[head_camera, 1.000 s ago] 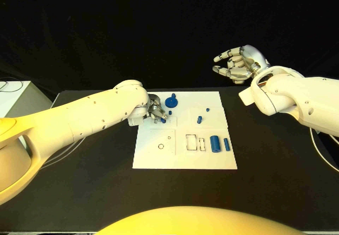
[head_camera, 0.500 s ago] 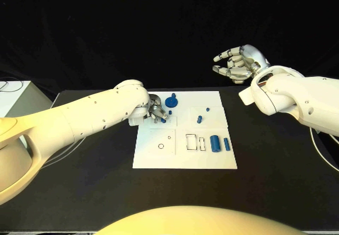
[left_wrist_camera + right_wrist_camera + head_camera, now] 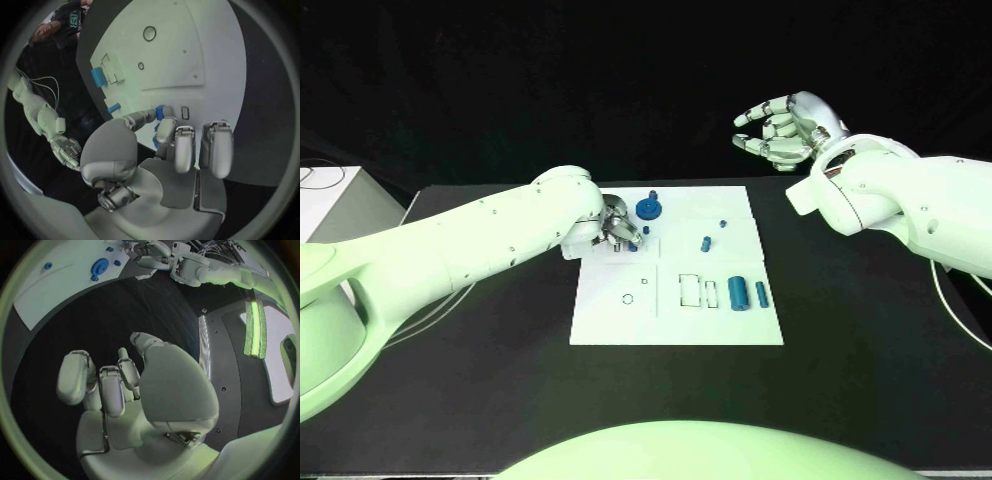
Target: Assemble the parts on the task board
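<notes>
The white task board [image 3: 678,310] lies in the middle of the black table. My left hand [image 3: 619,231] hovers low over the board's far left corner and pinches a small blue part [image 3: 160,112] between thumb and a finger. A round blue part [image 3: 649,209] stands just beyond that hand. Small blue pegs [image 3: 707,242] lie further right, and two blue cylinders [image 3: 737,293] sit near the board's right edge by outlined slots [image 3: 691,290]. My right hand [image 3: 782,126] is raised high beyond the table's back edge, fingers apart and loosely curved, holding nothing [image 3: 119,385].
A pale box [image 3: 332,205] stands off the table's left side. Two round holes [image 3: 630,298] mark the board's left half. Bare black table [image 3: 877,330] surrounds the board on the right and front.
</notes>
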Controlling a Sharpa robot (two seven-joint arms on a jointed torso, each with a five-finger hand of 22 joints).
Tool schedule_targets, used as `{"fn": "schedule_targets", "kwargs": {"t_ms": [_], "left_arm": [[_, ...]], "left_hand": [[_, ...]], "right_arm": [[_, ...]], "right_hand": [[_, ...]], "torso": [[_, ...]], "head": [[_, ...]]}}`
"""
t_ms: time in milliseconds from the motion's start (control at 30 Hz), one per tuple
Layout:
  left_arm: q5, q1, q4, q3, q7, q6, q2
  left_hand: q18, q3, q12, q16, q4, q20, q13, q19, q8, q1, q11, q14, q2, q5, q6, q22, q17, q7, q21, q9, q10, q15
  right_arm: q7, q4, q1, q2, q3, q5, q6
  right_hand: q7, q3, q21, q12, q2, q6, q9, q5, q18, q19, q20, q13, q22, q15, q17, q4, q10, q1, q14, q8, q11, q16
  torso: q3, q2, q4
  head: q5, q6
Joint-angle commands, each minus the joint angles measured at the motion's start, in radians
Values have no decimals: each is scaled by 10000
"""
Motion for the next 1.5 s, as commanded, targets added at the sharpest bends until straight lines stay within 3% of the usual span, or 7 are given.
{"fn": "schedule_targets", "kwargs": {"t_ms": [33, 700, 967, 1067, 1133, 1433, 1500], "left_arm": [[147, -21, 9, -5, 109, -78, 48], [6, -28, 258, 14, 103, -53, -247], [-35, -30, 546, 89, 118, -156, -444], [-46, -30, 623, 173, 130, -225, -487], [-46, -30, 682, 276, 141, -291, -524], [436, -27, 898, 842, 222, -488, -795], [540, -25, 940, 975, 251, -563, -894]], "left_hand": [[-167, -480, -51, 33, 240, -60, -7, 459, -109, -72, -2, 1040, -45, -68, 108, 1332, 2634, 28, 16, -31, -20, -31], [-165, -2016, -52, 33, 959, -48, 32, 460, -289, 30, 21, 1040, -372, -215, 238, 1331, 2634, 49, -1, -80, -27, -14], [-164, -2471, -56, 33, 1281, -42, 38, 461, -330, 66, 23, 1040, -475, -350, 273, 1331, 2634, 50, -6, -80, -25, -11], [-160, -2787, -73, 33, 1544, -41, 28, 452, -361, 247, 22, 1040, -455, -1086, 292, 1314, 2634, 48, -20, -71, -33, -10], [-160, -2961, -74, 33, 1715, -41, 32, 454, -382, 328, 23, 1040, -460, -1326, 290, 1317, 2634, 47, -22, -67, -32, -10], [-110, -3234, -290, 33, 1998, -17, -227, 341, -653, 717, 121, 1040, -439, -1360, 25, 1094, 2634, 162, -145, -151, -282, 66], [-81, -3306, -536, 33, 2082, 31, -528, 267, -939, 1021, 215, 1040, -384, -1322, -165, 957, 2634, 270, -226, -308, -548, 135]], "right_arm": [[53, 21, -3, -4, 2, -89, 129], [56, 45, -3, -50, 1, -89, 126], [59, 40, -3, -61, 1, -89, 128], [63, 31, -4, -59, 1, -89, 127], [66, 21, -5, -56, 1, -89, 128], [65, -47, -11, -55, -1, -89, 131], [65, -53, -11, -62, -2, -89, 132]], "right_hand": [[-14, 44, -59, -41, -58, -62, -10, 24, 63, -99, -5, -13, -27, -4, 999, -2, -56, -58, 650, 19, 3, -84], [-13, 52, -113, -49, -61, -68, -11, 22, 75, -118, -4, -29, -70, -4, 952, -3, -69, -68, 637, 22, 4, -113], [-13, 52, -113, -49, -61, -68, -11, 22, 75, -118, -4, -29, -70, -4, 952, -3, -69, -68, 637, 22, 4, -113], [-12, 63, -127, -53, -63, -77, -13, 22, 77, -123, -4, -36, -79, -3, 942, -7, -76, -75, 634, 23, 4, -121], [-12, 63, -127, -53, -63, -77, -13, 22, 77, -123, -4, -36, -79, -3, 942, -7, -76, -75, 634, 23, 4, -121], [-12, 63, -127, -53, -63, -77, -13, 22, 77, -123, -4, -36, -79, -3, 942, -7, -76, -75, 634, 23, 4, -121], [-12, 63, -127, -53, -63, -77, -13, 22, 77, -123, -4, -36, -79, -3, 942, -7, -76, -75, 634, 23, 4, -121]], "torso": [[1, -7, 0], [-11, -5, 5], [-19, -3, 12], [-14, -12, 15], [-14, -12, 9], [-10, -18, 5], [-5, -15, 4]], "head": [[4, 11], [-17, 57], [-22, 88], [-20, 105], [-11, 115], [-24, 181], [-21, 206]]}}
